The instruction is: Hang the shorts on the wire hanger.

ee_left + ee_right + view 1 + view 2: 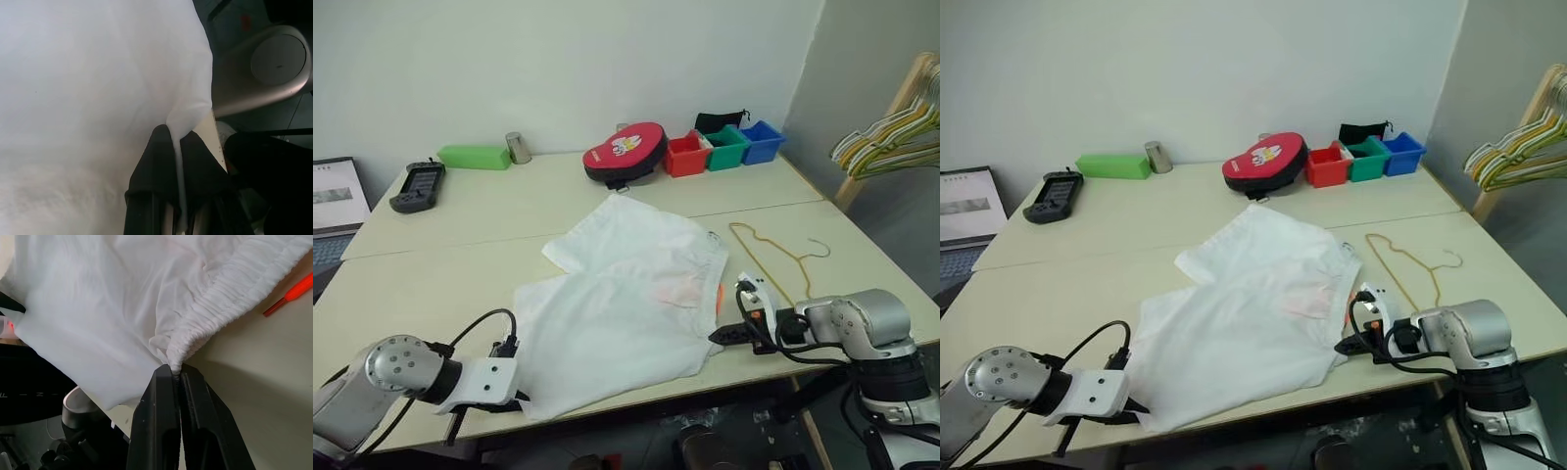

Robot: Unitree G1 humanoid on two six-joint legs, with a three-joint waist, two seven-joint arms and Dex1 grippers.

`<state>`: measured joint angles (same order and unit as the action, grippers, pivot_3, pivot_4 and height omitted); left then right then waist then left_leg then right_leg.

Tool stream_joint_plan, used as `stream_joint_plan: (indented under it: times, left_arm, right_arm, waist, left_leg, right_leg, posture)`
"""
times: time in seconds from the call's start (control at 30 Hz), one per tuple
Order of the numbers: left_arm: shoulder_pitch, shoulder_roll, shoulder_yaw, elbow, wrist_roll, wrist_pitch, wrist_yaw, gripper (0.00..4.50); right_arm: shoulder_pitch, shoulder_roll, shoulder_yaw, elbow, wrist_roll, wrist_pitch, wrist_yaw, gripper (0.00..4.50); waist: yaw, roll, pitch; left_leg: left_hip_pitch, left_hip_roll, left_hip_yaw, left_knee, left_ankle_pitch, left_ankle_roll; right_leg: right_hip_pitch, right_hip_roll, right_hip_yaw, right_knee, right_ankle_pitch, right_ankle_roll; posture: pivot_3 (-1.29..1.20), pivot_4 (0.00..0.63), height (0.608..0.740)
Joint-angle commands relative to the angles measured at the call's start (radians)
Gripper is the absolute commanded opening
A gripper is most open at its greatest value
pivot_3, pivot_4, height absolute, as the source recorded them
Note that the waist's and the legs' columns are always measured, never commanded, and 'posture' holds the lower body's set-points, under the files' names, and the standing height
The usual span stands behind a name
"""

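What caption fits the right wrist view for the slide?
Right gripper shut on the gathered waistband of the white shorts, the tipped end of their orange-red drawstring lying beside them.

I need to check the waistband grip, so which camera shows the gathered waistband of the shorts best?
The right wrist view: the shorts fill it, the gathered waistband running into the right gripper, its jaws shut on it. The head views show it small beside the wire hanger. The left wrist view shows plain fabric.

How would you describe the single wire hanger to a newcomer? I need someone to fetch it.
Start at the beige table and find the white shorts spread on it. Just to their right lies the wire hanger, flat on the tabletop. Unlike the bunch of thicker coloured hangers hanging beyond the table's right edge, it is a lone, thin, yellowish-tan wire triangle.
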<state>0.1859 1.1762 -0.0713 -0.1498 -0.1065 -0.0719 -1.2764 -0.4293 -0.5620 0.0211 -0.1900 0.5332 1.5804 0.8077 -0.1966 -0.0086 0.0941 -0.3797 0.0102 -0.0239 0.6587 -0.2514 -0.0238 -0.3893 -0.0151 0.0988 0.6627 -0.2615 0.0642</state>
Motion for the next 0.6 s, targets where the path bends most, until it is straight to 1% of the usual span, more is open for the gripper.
stream_joint_plan:
  times: [0.03,0.1,0.2,0.23,0.27,0.33,0.43,0.5,0.53,0.6]
  left_arm:
    - [0.008,-0.013,-0.018,0.029,0.052,0.022,0.026,0.75]
    - [-0.004,-0.026,-0.021,0.036,0.046,0.015,0.029,1.18]
    - [-0.018,-0.029,-0.019,0.044,0.032,0.02,0.014,1.72]
    - [-0.02,-0.024,-0.015,0.043,0.024,0.023,0.004,1.98]
    - [-0.024,-0.022,-0.011,0.04,0.014,0.031,-0.004,2.18]
    - [-0.038,-0.019,-0.003,0.024,-0.018,0.06,-0.024,2.54]
    - [-0.051,-0.014,0.007,-0.005,-0.055,0.105,-0.051,3.18]
    - [-0.063,-0.001,0.012,-0.029,-0.088,0.145,-0.086,3.7]
    - [-0.074,0.008,0.021,-0.049,-0.121,0.178,-0.112,3.86]
    - [-0.126,0.011,0.05,-0.109,-0.24,0.303,-0.153,4.34]
  right_arm:
    - [-0.009,-0.017,-0.021,-0.026,0.037,-0.002,-0.011,0.0]
    - [-0.005,-0.026,-0.019,-0.027,0.048,-0.009,-0.011,0.51]
    - [0.0,-0.055,-0.022,-0.037,0.07,-0.009,-0.007,1.11]
    - [0.002,-0.067,-0.028,-0.045,0.082,-0.002,-0.002,1.44]
    - [0.004,-0.083,-0.03,-0.057,0.093,0.001,0.005,1.65]
    - [0.009,-0.111,-0.041,-0.077,0.113,0.012,0.011,2.05]
    - [0.015,-0.135,-0.062,-0.098,0.146,0.03,0.01,2.83]
    - [0.013,-0.151,-0.077,-0.108,0.172,0.034,0.008,3.4]
    - [0.011,-0.163,-0.085,-0.116,0.187,0.034,0.007,3.63]
    - [0.001,-0.193,-0.108,-0.134,0.226,0.034,0.009,4.13]
  waist:
    - [0.002,0.0,0.0]
    - [0.002,0.001,0.001]
    - [0.003,0.002,0.002]
    - [0.003,0.001,0.003]
    - [0.002,0.001,0.003]
    - [0.002,0.0,0.005]
    - [0.0,-0.003,0.007]
    - [0.0,-0.003,0.007]
    - [0.001,-0.004,0.008]
    - [0.001,-0.007,0.01]
  left_leg:
    - [0.0,0.0,0.0,0.0,0.0,0.0]
    - [0.0,0.0,-0.001,0.0,0.0,0.0]
    - [0.0,0.0,0.0,0.0,0.0,0.0]
    - [0.0,0.0,0.0,0.0,0.0,0.0]
    - [0.0,0.0,0.0,0.0,0.0,0.0]
    - [0.0,0.0,0.0,0.0,0.0,0.0]
    - [-0.001,0.0,0.0,-0.003,0.0,0.0]
    - [-0.001,0.0,0.0,-0.005,0.0,0.0]
    - [-0.001,0.0,0.001,-0.006,0.0,0.0]
    - [-0.001,0.0,0.0,-0.008,0.0,0.0]
  right_leg:
    - [0.0,0.0,0.0,0.0,0.0,0.0]
    - [0.0,0.0,0.0,0.0,0.0,0.0]
    - [0.0,-0.001,0.0,0.0,0.0,0.0]
    - [0.0,-0.001,0.0,0.0,0.0,0.0]
    - [0.0,-0.001,0.0,-0.001,0.0,0.0]
    - [0.0,-0.001,0.0,-0.001,0.0,0.0]
    - [-0.001,-0.001,-0.001,-0.002,-0.001,-0.001]
    - [-0.001,-0.001,0.0,-0.004,-0.001,-0.001]
    - [-0.001,-0.001,0.0,-0.004,-0.001,-0.001]
    - [-0.002,-0.001,-0.001,-0.005,-0.001,-0.001]
  posture:
    - [-0.11,0.066,0.74]
    - [-0.11,0.066,0.74]
    - [-0.12,0.068,0.74]
    - [-0.12,0.068,0.74]
    - [-0.12,0.068,0.74]
    - [-0.13,0.069,0.74]
    - [-0.13,0.069,0.74]
    - [-0.15,0.066,0.74]
    - [-0.15,0.064,0.74]
    - [-0.16,0.062,0.74]
